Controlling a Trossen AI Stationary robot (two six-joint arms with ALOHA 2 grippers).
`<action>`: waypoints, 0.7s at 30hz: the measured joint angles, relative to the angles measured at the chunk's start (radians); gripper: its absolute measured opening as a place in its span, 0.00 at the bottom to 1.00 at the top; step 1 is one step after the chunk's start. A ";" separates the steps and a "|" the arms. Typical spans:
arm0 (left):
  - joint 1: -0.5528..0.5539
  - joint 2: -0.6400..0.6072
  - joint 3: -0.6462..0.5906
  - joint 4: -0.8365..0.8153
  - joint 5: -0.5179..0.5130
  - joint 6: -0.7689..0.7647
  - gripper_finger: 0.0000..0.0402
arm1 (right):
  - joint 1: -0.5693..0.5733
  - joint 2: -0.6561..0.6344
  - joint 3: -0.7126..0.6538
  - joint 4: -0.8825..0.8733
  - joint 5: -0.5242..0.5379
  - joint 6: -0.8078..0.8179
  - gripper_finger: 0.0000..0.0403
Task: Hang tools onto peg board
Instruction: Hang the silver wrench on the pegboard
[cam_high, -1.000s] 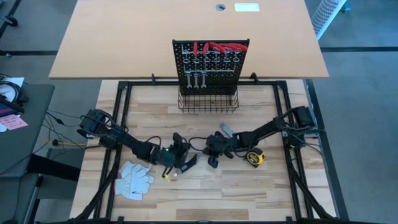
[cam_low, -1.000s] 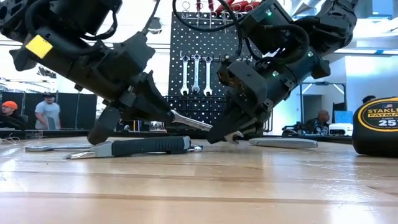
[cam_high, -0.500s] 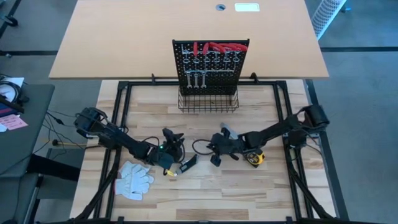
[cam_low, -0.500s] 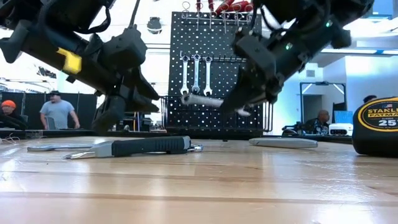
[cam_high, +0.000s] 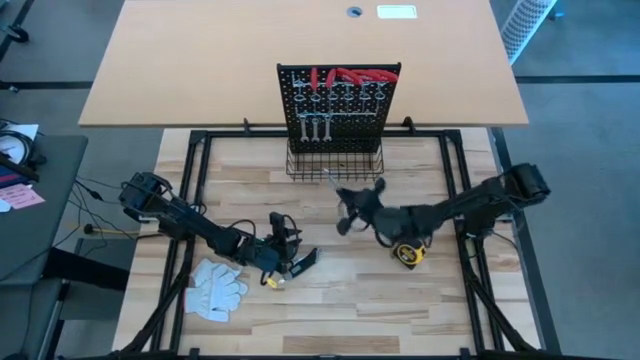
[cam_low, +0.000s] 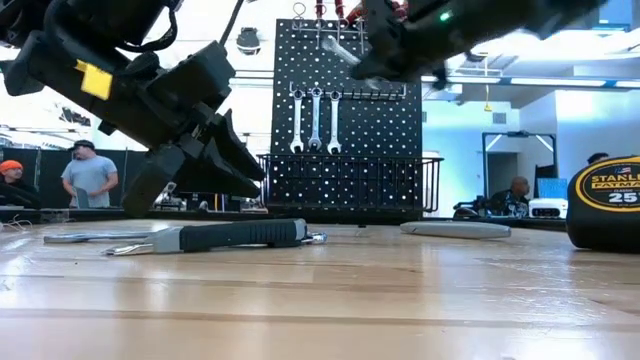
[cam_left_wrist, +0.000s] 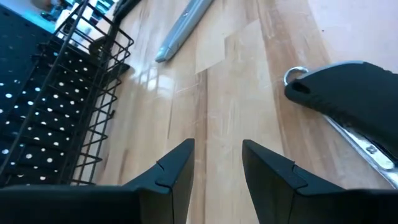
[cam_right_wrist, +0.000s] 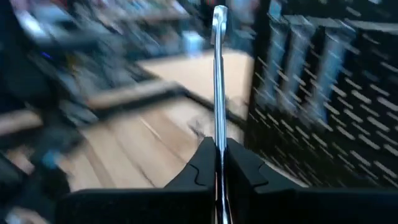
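- Gripping a wrench (cam_right_wrist: 219, 74) tight, the right gripper (cam_right_wrist: 216, 163) is raised near the board (cam_high: 338, 100).
- Left gripper (cam_left_wrist: 216, 163) hovers low by the black-handled tool (cam_high: 303, 262), fingers parted and empty.
- Held only by its end, the wrench could swivel and miss its hook.

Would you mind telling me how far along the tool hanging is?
Partly done. Three wrenches and red-handled tools already hang on the peg board. In hand: the right gripper, raised near the board, is shut on a wrench. Left on the table: the black-handled tool, tape measure, grey knife and another wrench. The left gripper is open and empty.
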 joint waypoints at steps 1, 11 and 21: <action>0.000 0.000 0.000 0.000 0.000 -0.001 0.32 | -0.030 0.014 -0.015 0.087 -0.049 -0.028 0.04; 0.000 0.000 0.000 -0.032 0.004 -0.023 0.32 | -0.212 0.178 -0.089 0.599 -0.132 0.033 0.04; 0.000 0.000 0.000 -0.055 0.004 -0.062 0.32 | -0.324 0.255 -0.111 0.753 -0.218 0.194 0.04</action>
